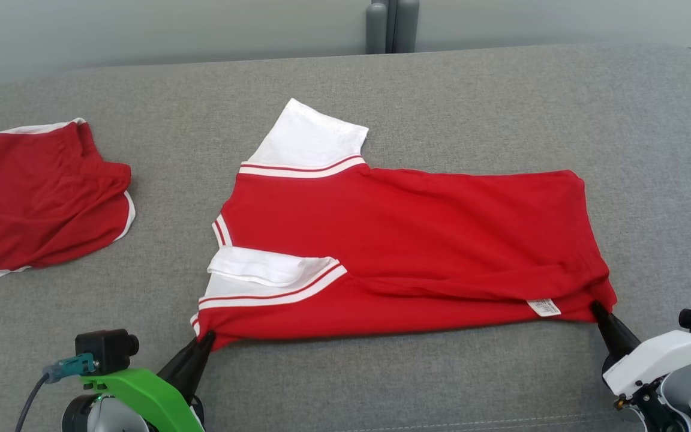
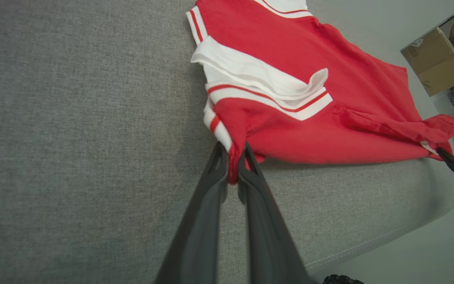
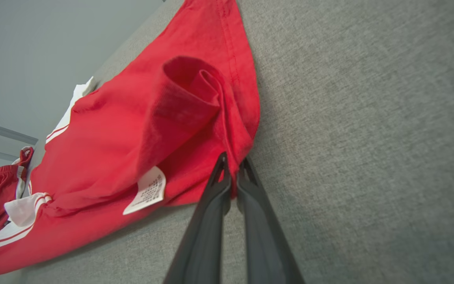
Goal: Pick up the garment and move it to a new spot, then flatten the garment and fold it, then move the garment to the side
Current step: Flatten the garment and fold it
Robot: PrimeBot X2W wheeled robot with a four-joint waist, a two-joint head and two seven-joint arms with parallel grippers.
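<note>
The garment is a red shirt with white, red-striped sleeves, lying spread sideways on the grey cushion; its near half is folded over, with a white care label showing. My left gripper is shut on the shirt's near left corner, seen close up as the left gripper pinching red cloth. My right gripper is shut on the near right hem corner; the right wrist view shows the right gripper pinching a rolled red fold.
A second red garment with white trim lies crumpled at the cushion's far left. The cushion's front seam runs well nearer than both grippers' fingertips. A cardboard box stands on the floor beyond the cushion's edge.
</note>
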